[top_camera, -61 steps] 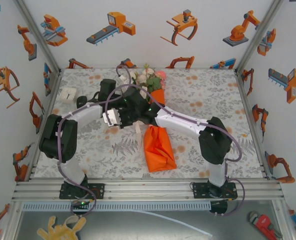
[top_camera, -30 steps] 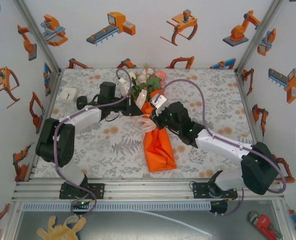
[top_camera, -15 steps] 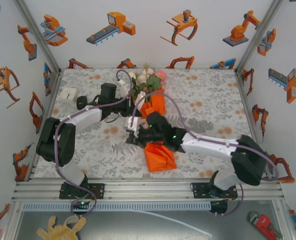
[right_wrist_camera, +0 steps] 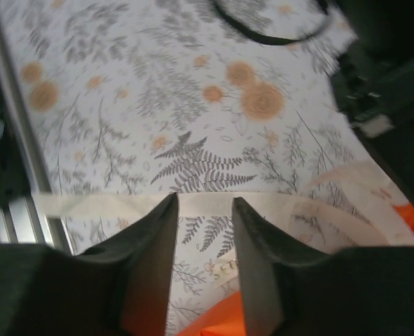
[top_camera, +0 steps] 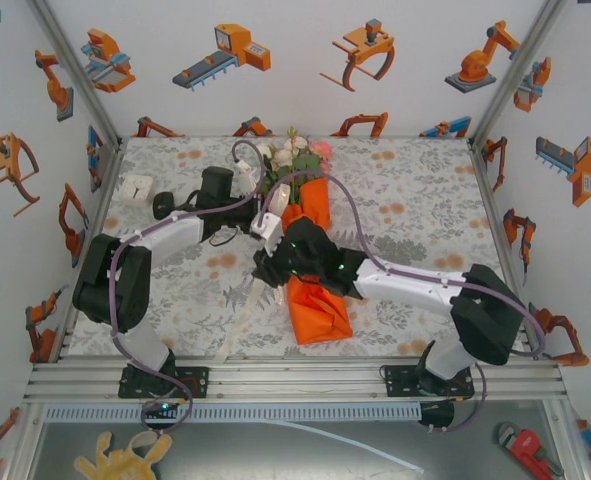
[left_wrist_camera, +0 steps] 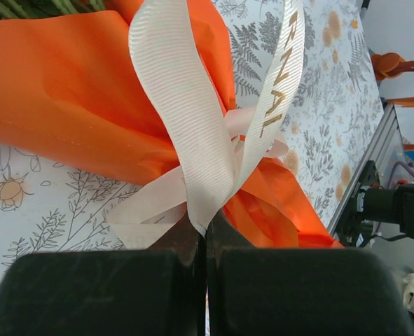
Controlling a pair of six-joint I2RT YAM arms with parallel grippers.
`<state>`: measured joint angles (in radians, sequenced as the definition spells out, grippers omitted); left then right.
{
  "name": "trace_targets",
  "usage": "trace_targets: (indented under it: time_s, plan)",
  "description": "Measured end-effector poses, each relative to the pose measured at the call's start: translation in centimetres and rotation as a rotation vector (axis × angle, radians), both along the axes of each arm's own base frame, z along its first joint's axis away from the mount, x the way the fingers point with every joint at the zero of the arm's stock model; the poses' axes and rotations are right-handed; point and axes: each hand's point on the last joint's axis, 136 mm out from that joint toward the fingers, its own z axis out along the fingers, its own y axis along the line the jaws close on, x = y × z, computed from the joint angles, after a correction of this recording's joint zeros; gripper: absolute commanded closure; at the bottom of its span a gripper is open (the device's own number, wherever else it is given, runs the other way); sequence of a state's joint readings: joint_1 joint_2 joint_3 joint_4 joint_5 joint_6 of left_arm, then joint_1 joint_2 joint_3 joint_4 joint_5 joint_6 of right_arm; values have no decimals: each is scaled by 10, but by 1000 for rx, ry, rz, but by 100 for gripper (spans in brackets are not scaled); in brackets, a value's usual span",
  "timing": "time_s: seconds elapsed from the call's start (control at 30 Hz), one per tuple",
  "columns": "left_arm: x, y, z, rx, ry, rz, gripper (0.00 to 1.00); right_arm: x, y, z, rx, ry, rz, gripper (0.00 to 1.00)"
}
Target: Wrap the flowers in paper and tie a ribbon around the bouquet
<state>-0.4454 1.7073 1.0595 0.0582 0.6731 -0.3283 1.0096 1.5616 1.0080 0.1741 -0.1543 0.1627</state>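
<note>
Left gripper (left_wrist_camera: 205, 225): fingers pressed together, pinching the ribbon (left_wrist_camera: 192, 133) where its loops crossed over the paper (left_wrist_camera: 66, 91). Right gripper (right_wrist_camera: 205, 204): fingers spread, with a flat ribbon tail running across the gap behind them. We couldn't tell if it touched either finger. From the top camera we saw the bouquet (top_camera: 313, 205) lying on the table (top_camera: 425, 190). The flowers (top_camera: 295, 155) sat in the open far end of the paper cone, and the cone's closed end pointed toward the arm bases. A loose ribbon tail trailed over the table toward the near edge, left of the cone.
</note>
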Motion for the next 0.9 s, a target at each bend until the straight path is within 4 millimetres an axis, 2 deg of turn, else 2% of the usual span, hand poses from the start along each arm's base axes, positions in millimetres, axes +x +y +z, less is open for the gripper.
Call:
trace_targets:
  time_s: [0.07, 0.13, 0.3, 0.4, 0.5, 0.57, 0.7, 0.9]
  plan:
    - [4, 2, -2, 14, -5, 21, 100, 12, 8, -5, 30, 111, -124, 75]
    - [7, 4, -6, 29, -4, 43, 100, 17, 17, -16, 56, 216, -232, 79]
    - [16, 4, -16, 39, 13, 70, 100, 1, 35, -61, 57, 404, -407, 82]
    - [18, 3, -20, 36, 25, 75, 100, 4, 32, -91, 21, 451, -513, 81]
    - [19, 2, -19, 29, 24, 79, 100, 19, 19, -113, -22, 433, -630, 77]
    - [20, 1, -17, 22, 21, 80, 100, 31, 9, -120, -37, 411, -699, 77]
    - [21, -6, -8, -15, 8, 74, 100, 49, -9, -122, -30, 388, -801, 74]
    - [3, -31, 3, -65, 5, 1, 100, 71, -30, -118, -4, 352, -929, 70]
